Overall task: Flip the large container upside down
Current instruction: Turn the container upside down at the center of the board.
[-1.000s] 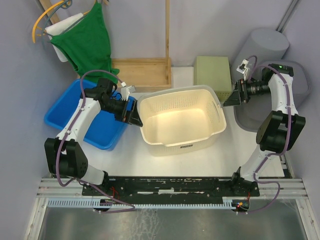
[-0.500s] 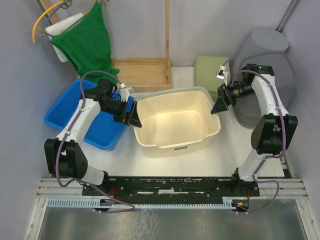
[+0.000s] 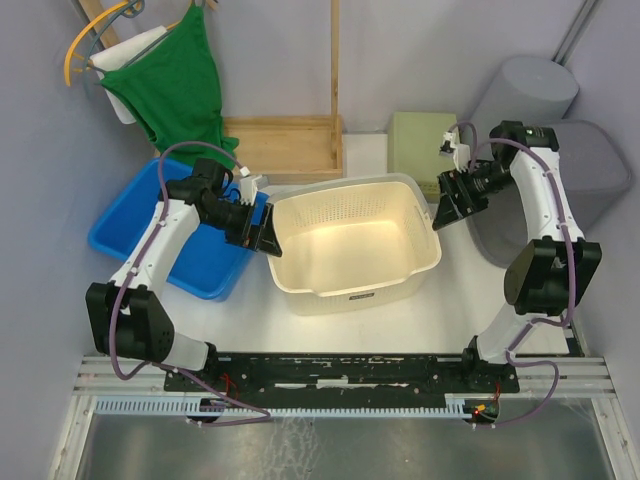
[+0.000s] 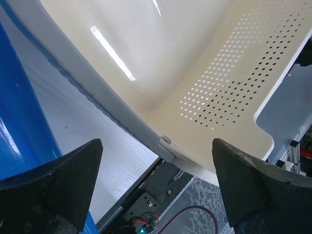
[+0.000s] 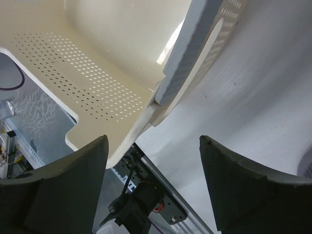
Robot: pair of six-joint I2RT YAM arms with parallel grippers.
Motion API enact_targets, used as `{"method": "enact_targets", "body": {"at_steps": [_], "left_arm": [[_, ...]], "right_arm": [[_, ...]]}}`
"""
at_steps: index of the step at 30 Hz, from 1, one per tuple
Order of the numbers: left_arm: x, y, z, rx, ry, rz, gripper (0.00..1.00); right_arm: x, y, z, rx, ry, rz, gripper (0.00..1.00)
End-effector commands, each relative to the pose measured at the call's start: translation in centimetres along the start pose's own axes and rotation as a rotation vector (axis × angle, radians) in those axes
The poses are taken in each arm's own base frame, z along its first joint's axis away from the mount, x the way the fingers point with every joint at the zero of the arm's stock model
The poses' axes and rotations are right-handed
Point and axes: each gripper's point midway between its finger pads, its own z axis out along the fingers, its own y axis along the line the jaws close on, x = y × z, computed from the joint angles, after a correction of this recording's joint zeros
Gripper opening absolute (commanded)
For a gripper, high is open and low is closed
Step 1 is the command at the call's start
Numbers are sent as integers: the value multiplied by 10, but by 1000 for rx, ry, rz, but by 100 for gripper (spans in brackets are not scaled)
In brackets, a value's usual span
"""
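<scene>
The large container is a cream perforated basket (image 3: 352, 288) standing upright, open side up, in the middle of the table. My left gripper (image 3: 268, 240) is open at the basket's left rim. In the left wrist view the rim (image 4: 97, 92) runs across between the spread fingers, and the left gripper (image 4: 156, 187) holds nothing. My right gripper (image 3: 443, 208) is open at the basket's right rim. In the right wrist view the rim and handle (image 5: 187, 58) sit just ahead of the wide-open right gripper (image 5: 153, 183). I cannot tell whether either gripper touches the basket.
A blue bin (image 3: 130, 225) sits left of the basket under my left arm. A wooden crate (image 3: 285, 145) and a green box (image 3: 420, 140) stand behind it. Grey bins (image 3: 590, 170) stand at the right. A green cloth (image 3: 175, 80) hangs at the back left.
My right gripper has turned a little near the basket's right rim. The basket has shifted slightly left. My left gripper has stayed at the left rim.
</scene>
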Motion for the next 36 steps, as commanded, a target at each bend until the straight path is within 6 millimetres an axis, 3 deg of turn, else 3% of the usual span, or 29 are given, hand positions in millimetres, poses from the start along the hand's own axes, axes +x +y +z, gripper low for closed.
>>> {"method": "enact_targets", "body": {"at_steps": [1, 4, 8, 13, 24, 30, 36], "left_arm": [[3, -5, -5, -2, -11, 64, 99], [5, -3, -4, -1, -5, 66, 99], [9, 2, -1, -15, 12, 60, 96], [8, 0, -2, -12, 6, 61, 96], [17, 2, 0, -17, 17, 55, 96], [19, 3, 3, -15, 20, 46, 95], [19, 3, 2, -16, 18, 50, 95]], "right_arm": [[-13, 22, -34, 66, -52, -62, 84], [-11, 38, -34, 20, -46, -64, 86], [0, 58, -16, -130, -32, -19, 86], [8, 68, 6, -303, 6, 62, 86], [5, 47, 30, -369, 31, 93, 91], [3, 49, 39, -477, 51, 165, 85], [10, 8, 54, -258, 75, 113, 85]]}}
